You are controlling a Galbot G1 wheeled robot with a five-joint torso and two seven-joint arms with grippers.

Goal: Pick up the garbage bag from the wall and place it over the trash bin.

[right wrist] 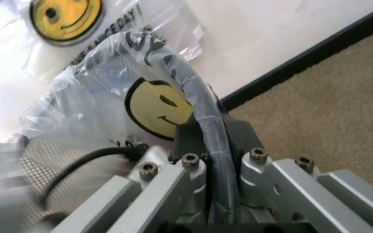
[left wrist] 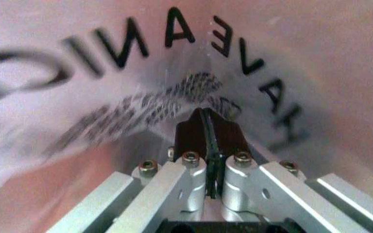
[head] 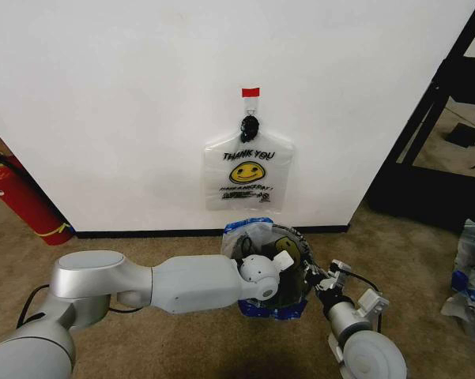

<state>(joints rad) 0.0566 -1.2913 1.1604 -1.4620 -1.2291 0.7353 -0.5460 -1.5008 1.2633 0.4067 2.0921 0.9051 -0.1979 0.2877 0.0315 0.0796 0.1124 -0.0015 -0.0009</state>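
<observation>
Left gripper [left wrist: 206, 122]: nearest item, inside the mouth of the trash bin [head: 298, 234]. Black pads pressed together, lined bag [left wrist: 109, 73] film billowing close around them; whether film is pinched between the pads cannot be told.

Right gripper [right wrist: 210, 132]: at the bin's right rim, pads clamped onto the dark rim with the film wrapped over it.

Lined bag: thin translucent plastic, yellow smiley, blue tape at the edges, draped in and over the bin, which stands on brown carpet [head: 182, 347] just before the black baseboard [head: 142, 234].

Garbage bag [head: 249, 170]: same print, "THANK YOU" above a smiley. Hangs flat against the white wall [head: 103, 95] from a black hook [head: 250, 125] under a piece of red tape [head: 250, 92], directly above the bin and apart from both grippers.

Handling, as judged: very light, limp, without stiffness; film slippery and likely to tear or stretch under a hard pull. Best taken at the gathered handles just beneath the hook, lifted up and off, not tugged outward. Once free it will sag and cling, so the mouth would need spreading from two points.

Also present: red fire extinguisher [head: 20, 197], far left against the wall
</observation>
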